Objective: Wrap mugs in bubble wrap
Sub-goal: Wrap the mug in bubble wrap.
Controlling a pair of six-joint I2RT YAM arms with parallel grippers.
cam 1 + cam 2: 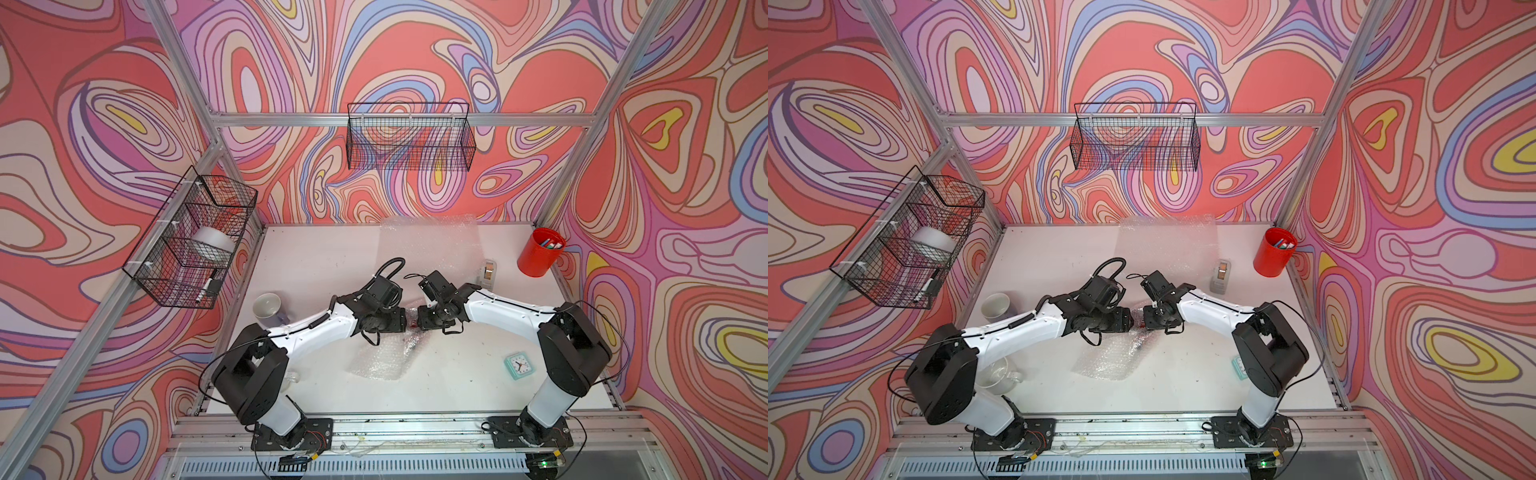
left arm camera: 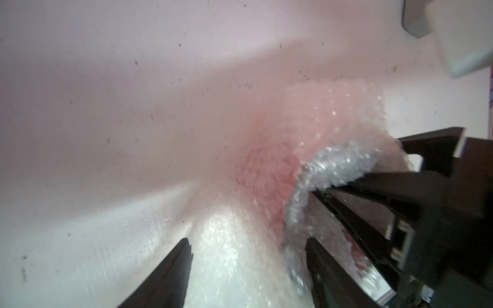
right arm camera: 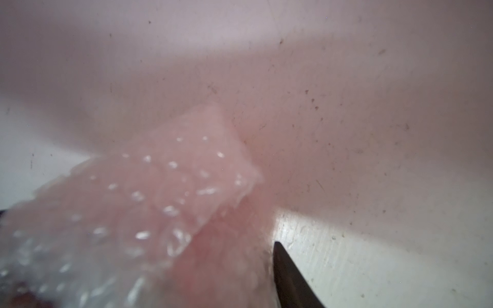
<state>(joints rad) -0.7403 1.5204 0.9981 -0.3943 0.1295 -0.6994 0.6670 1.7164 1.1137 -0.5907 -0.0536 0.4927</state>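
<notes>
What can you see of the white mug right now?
The white mug looks like smooth, plain ceramic, with a round open mouth and nothing visible inside. It stands upright on the table near its left edge, bare and unwrapped. The left arm's white forearm crosses over its far side. Whether they touch cannot be told. Its handle is not clearly visible.

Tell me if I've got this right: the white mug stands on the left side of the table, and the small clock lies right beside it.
Not quite. The white mug does stand on the left side of the table, but the small clock lies on the right side, close to the right arm and far from the mug. A top view shows this.
</notes>
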